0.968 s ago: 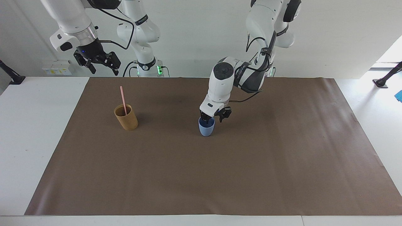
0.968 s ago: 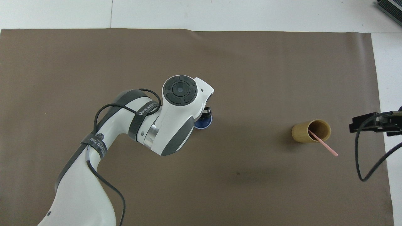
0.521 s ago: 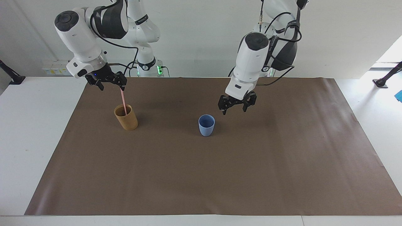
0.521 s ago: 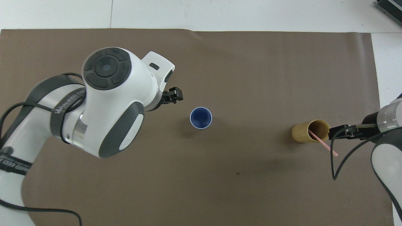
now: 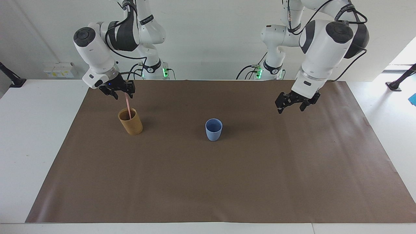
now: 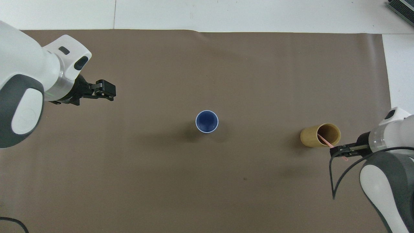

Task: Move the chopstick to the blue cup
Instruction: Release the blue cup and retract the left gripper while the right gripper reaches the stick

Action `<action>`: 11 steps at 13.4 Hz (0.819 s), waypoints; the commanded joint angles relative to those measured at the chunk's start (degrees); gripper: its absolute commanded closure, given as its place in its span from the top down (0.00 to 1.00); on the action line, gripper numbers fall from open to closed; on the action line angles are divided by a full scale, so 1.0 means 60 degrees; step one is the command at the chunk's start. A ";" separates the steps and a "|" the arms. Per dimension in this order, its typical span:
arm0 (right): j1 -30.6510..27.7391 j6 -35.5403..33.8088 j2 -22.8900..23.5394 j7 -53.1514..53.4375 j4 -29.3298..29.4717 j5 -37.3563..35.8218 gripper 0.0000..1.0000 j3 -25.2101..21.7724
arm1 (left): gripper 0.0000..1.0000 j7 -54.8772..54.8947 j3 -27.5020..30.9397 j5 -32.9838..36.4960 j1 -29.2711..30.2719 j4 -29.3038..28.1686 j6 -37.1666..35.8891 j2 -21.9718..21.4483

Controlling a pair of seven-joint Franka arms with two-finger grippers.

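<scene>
One chopstick (image 5: 128, 106) in tan cup (image 5: 130, 122), top at right end effector (image 5: 121, 94)

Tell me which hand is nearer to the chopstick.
The right hand: it is at the top end of the chopstick, which stands in the tan cup. The left hand hangs over bare mat toward the left arm's end.

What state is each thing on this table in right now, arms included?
chopstick: standing tilted in the tan cup, top end at the right gripper.
tan cup: upright, holding the chopstick.
blue cup: upright, empty.
right gripper: at the chopstick's top.
left gripper: open, empty, raised over the mat.
</scene>
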 commanded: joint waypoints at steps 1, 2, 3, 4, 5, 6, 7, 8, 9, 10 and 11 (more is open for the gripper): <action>0.0108 0.0230 -0.0474 -0.0388 -0.0478 -0.0226 0.44 0.0013 | 1.00 0.1343 -0.0133 0.0099 0.0816 -0.0305 -0.0385 -0.0442; 0.0108 0.0230 -0.0475 -0.0665 -0.0478 -0.0299 0.34 0.0013 | 1.00 0.1885 -0.0148 0.0099 0.1079 -0.0305 -0.0516 -0.0573; 0.0093 0.0230 -0.0475 -0.0798 -0.0478 -0.0344 0.22 0.0013 | 1.00 0.2311 -0.0133 0.0085 0.1256 -0.0290 -0.0663 -0.0705; 0.0093 0.0259 -0.0460 -0.0785 -0.0478 -0.0402 0.05 0.0013 | 1.00 0.2692 -0.0133 0.0084 0.1403 -0.0276 -0.0780 -0.0866; 0.0093 0.0317 -0.0431 -0.0800 -0.0463 -0.0461 0.00 0.0013 | 1.00 0.3001 -0.0119 0.0084 0.1593 -0.0246 -0.0810 -0.1056; 0.0093 0.0303 -0.0431 -0.0785 -0.0449 -0.0461 0.00 0.0013 | 1.00 0.3178 -0.0118 0.0070 0.1696 -0.0188 -0.0941 -0.1275; 0.0093 0.0245 -0.0402 -0.0756 -0.0376 -0.0461 0.00 0.0013 | 1.00 0.3252 -0.0118 0.0084 0.1697 -0.0086 -0.1247 -0.1408; 0.0093 0.0172 -0.0372 -0.0741 -0.0187 -0.0461 0.00 0.0013 | 1.00 0.3325 -0.0118 0.0099 0.1697 0.0147 -0.1555 -0.1540; 0.0079 0.0113 -0.0343 -0.0669 0.0062 -0.0461 0.00 0.0027 | 1.00 0.3355 -0.0089 0.0099 0.1697 0.0410 -0.1935 -0.1541; 0.0093 -0.0163 -0.0343 -0.0639 0.0354 -0.0432 0.00 0.0027 | 1.00 0.3326 -0.0133 0.0099 0.1697 0.0500 -0.1997 -0.1541; 0.0093 -0.0702 -0.0328 -0.0595 0.0763 -0.0374 0.00 0.0042 | 1.00 0.3239 -0.0133 0.0085 0.1697 0.0414 -0.2012 -0.1599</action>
